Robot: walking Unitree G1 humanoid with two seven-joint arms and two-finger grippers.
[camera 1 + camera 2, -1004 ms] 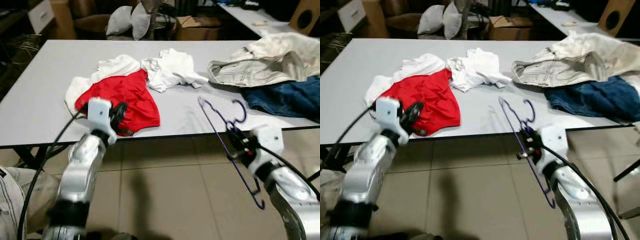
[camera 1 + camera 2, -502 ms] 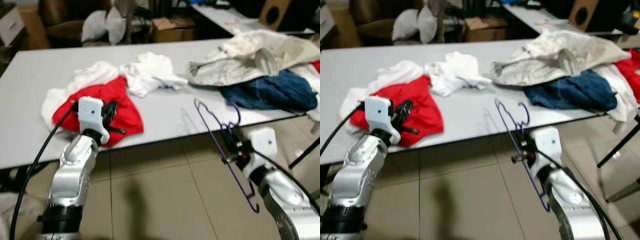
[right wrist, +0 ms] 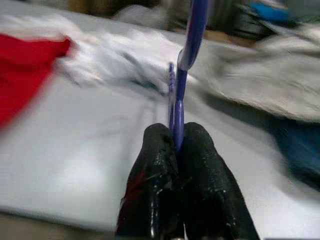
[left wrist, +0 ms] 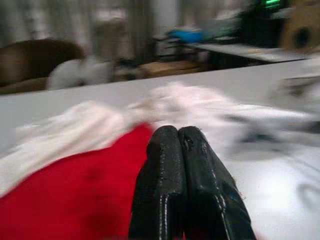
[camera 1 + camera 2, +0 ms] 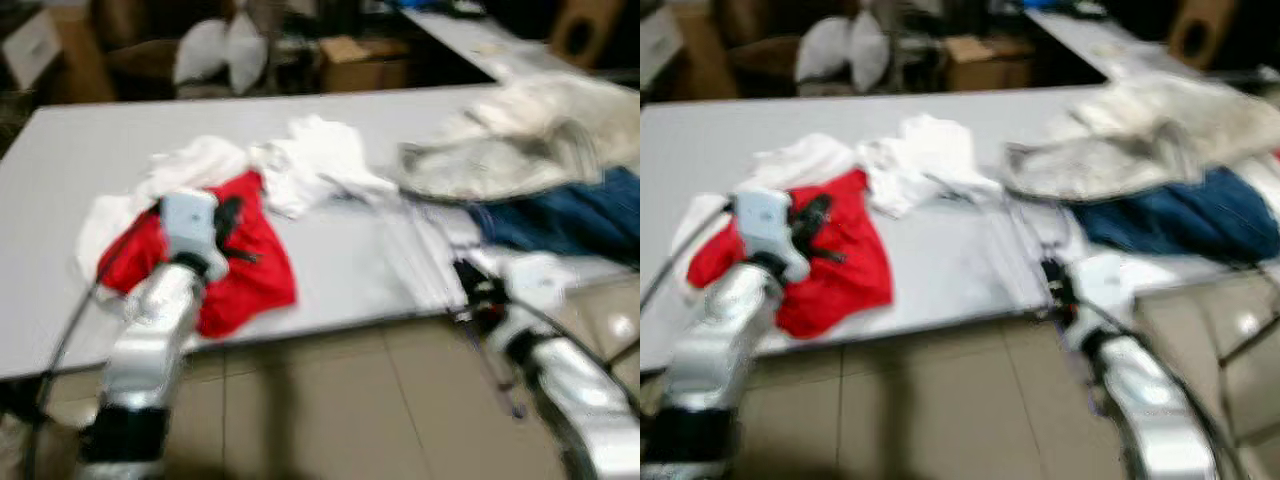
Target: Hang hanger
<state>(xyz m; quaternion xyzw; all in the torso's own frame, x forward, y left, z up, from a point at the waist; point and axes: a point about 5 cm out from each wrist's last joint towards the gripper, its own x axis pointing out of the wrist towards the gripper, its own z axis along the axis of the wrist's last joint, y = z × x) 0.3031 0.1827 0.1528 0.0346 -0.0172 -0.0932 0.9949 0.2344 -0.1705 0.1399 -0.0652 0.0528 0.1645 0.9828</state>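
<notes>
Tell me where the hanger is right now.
The hanger is pinched in the right hand, held over the table's near edge, in front of the jeans.

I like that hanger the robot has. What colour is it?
The hanger is blue-purple; the right wrist view shows it best, pinched in the right hand.

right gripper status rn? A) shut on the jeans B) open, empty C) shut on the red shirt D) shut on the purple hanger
D: in the right wrist view the right gripper has both black fingers pressed together around the thin purple hanger, which rises from between them above the table.
</notes>
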